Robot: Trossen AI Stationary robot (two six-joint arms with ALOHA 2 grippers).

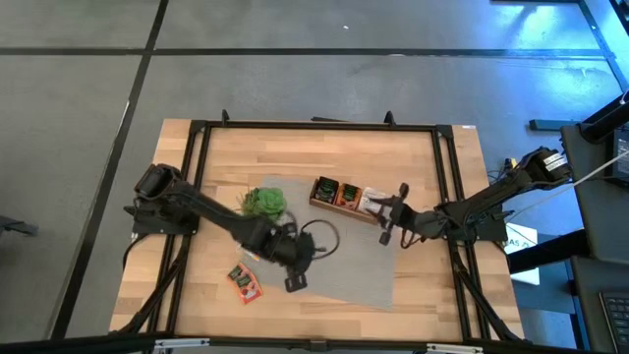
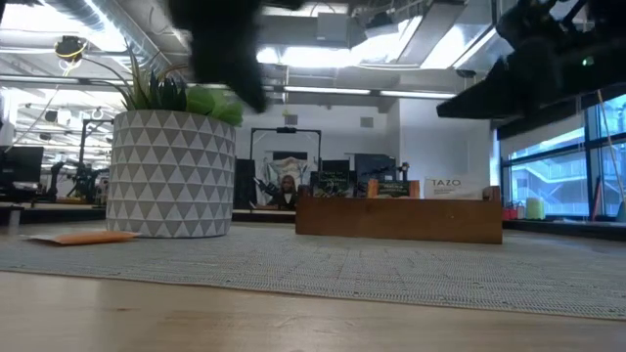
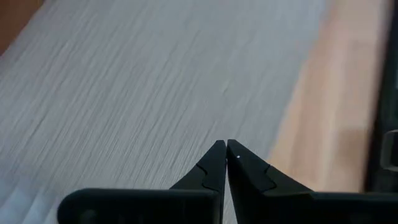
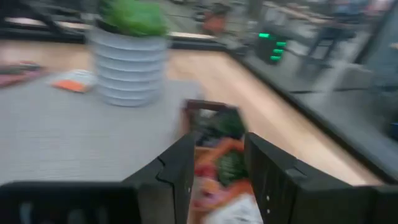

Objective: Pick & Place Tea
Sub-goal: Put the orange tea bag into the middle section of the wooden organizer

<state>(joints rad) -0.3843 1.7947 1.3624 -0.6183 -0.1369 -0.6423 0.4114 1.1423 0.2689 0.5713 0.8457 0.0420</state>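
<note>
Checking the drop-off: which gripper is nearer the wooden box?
Right. The right gripper hangs at the wooden box by its white-sachet end, fingers parted. The left gripper is well off, over the grey mat.

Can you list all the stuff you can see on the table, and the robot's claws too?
Table: one, light wood with a black frame around it.
Mat: one, grey, on the table's middle and near side.
Potted plant: one, green leaves in a grey and white triangle-patterned pot, on the mat's left far corner.
Wooden box: one, brown, right of the plant, with dark, orange and white tea sachets standing in it.
Loose tea sachets: at least two, orange-red, on the table just left of the mat.
Cable: one, black, looped at the left claw, above the mat.
Left claw: one, black, shut, empty, over the mat.
Right claw: one, black, open, above the box's right end.
</note>
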